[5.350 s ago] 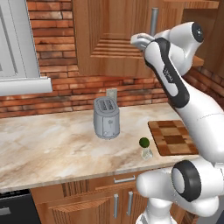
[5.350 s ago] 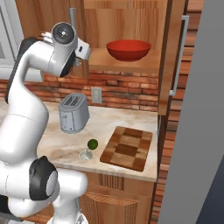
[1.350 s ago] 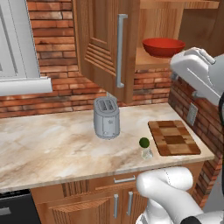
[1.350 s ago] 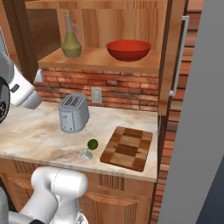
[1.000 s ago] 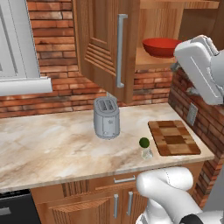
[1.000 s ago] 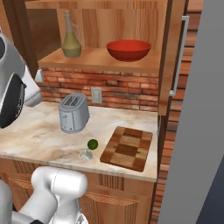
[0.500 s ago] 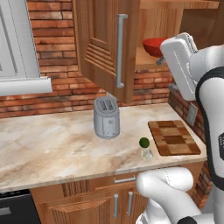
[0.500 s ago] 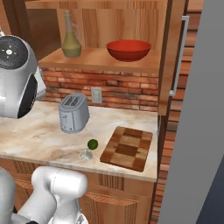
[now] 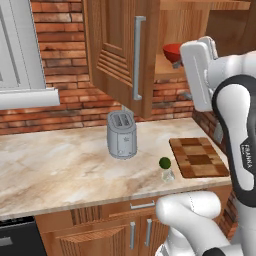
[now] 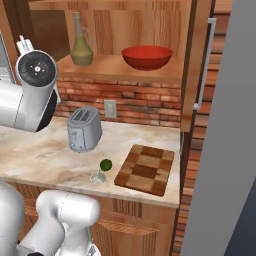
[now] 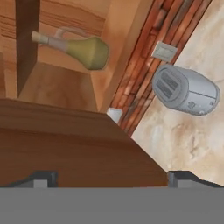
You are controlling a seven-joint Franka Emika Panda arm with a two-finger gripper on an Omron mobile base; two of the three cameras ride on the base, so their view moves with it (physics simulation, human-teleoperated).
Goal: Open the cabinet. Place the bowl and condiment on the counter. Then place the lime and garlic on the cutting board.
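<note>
Both doors of the brown wall cabinet (image 9: 117, 45) stand swung out, the right door (image 10: 200, 60) edge-on. On its shelf sit the red bowl (image 10: 147, 57) and the olive-green condiment bottle (image 10: 81, 42), the bottle also ahead in the hand view (image 11: 87, 51). My arm covers most of the bowl (image 9: 171, 51) in the left base view. The dark green lime (image 9: 164, 162) and pale garlic (image 9: 168, 175) lie on the counter (image 9: 55, 160) just left of the cutting board (image 9: 199, 157). My gripper (image 11: 111, 179) is open, its fingertips (image 11: 41, 179) wide apart before a wooden cabinet panel (image 11: 74, 144), holding nothing.
A grey toaster (image 9: 121, 134) stands mid-counter below the left door's silver handle (image 9: 137, 57). A wall outlet (image 10: 110, 108) sits on the brick backsplash. A pale grey-white unit (image 9: 20, 55) hangs at the left. Lower cabinets (image 9: 135, 232) run under the counter.
Five seconds ago the left door was closed with my hand at its handle; now it hangs open. Over the last second my arm swung inward, up in front of the shelf.
</note>
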